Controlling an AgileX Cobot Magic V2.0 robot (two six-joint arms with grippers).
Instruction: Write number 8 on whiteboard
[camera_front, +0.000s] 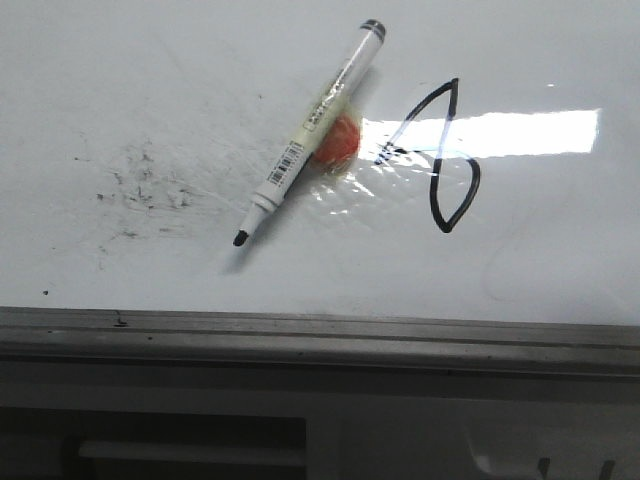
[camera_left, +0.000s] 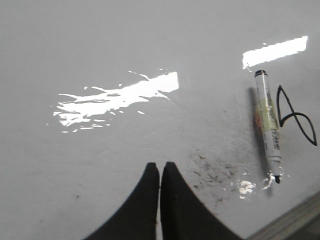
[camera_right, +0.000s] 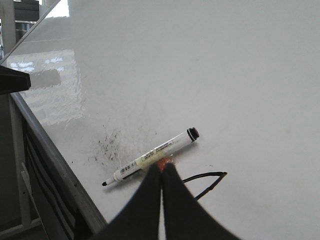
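Note:
The number 8 (camera_front: 440, 160) is a thin black figure of two pointed loops on the glossy whiteboard (camera_front: 150, 70). It also shows in the left wrist view (camera_left: 296, 116) and partly in the right wrist view (camera_right: 207, 180). A white marker (camera_front: 305, 135) lies uncapped on the board just left of the 8, its black tip toward the frame edge; it shows too in the left wrist view (camera_left: 267, 125) and the right wrist view (camera_right: 150, 157). My left gripper (camera_left: 160, 166) is shut and empty above bare board. My right gripper (camera_right: 162, 167) is shut and empty, above the marker.
An orange-red blob (camera_front: 336, 140) sits under the marker's middle. Black smudge specks (camera_front: 145, 190) lie left of the marker. The grey metal frame edge (camera_front: 320, 335) runs along the board's near side, with grey structure below it.

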